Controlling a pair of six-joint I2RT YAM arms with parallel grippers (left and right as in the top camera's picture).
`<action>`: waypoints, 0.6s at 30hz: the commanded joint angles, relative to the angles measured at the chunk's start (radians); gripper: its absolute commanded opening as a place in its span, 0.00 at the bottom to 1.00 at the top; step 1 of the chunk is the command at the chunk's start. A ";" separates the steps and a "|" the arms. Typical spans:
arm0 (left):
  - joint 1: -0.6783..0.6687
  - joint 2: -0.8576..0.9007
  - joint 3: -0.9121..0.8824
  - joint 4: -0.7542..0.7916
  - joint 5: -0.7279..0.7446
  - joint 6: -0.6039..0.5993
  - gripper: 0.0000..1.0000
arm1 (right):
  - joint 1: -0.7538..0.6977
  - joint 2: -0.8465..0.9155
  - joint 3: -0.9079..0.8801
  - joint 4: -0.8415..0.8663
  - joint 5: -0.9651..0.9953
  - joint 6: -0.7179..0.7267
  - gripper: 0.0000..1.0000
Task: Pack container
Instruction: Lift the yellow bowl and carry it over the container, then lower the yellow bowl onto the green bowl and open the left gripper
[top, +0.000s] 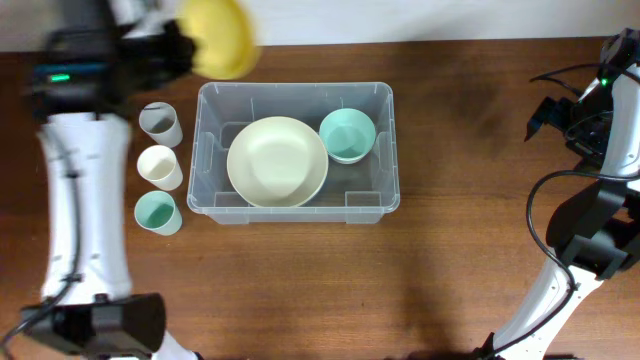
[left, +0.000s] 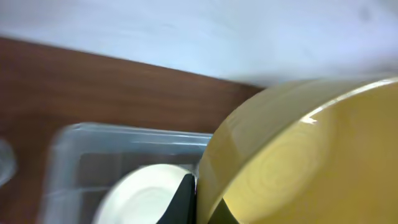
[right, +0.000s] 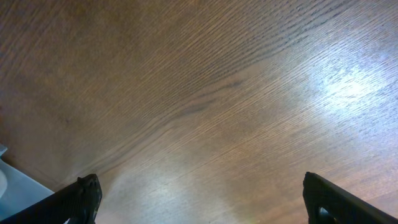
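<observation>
The clear plastic container (top: 296, 205) sits mid-table and holds a large cream bowl (top: 277, 161) and a small teal bowl (top: 347, 135). My left gripper (top: 190, 45) is shut on the rim of a yellow bowl (top: 222, 35) and holds it in the air beyond the container's far left corner. In the left wrist view the yellow bowl (left: 298, 155) fills the right side, my finger (left: 183, 202) pinches its rim, and the container (left: 118, 155) with the cream bowl (left: 140, 196) lies below. My right gripper (right: 199, 199) is open and empty over bare wood at the far right.
Three cups stand in a column left of the container: a grey cup (top: 160, 124), a cream cup (top: 160, 167) and a teal cup (top: 157, 212). The table's far edge meets a white wall behind the yellow bowl.
</observation>
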 joint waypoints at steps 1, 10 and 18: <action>-0.133 0.046 0.014 0.010 -0.156 0.069 0.01 | -0.006 -0.040 -0.003 0.000 0.004 -0.006 0.99; -0.320 0.246 0.014 0.056 -0.238 0.132 0.01 | -0.006 -0.040 -0.003 0.000 0.005 -0.006 0.99; -0.337 0.386 0.014 0.050 -0.215 0.159 0.01 | -0.006 -0.040 -0.003 0.000 0.004 -0.006 0.99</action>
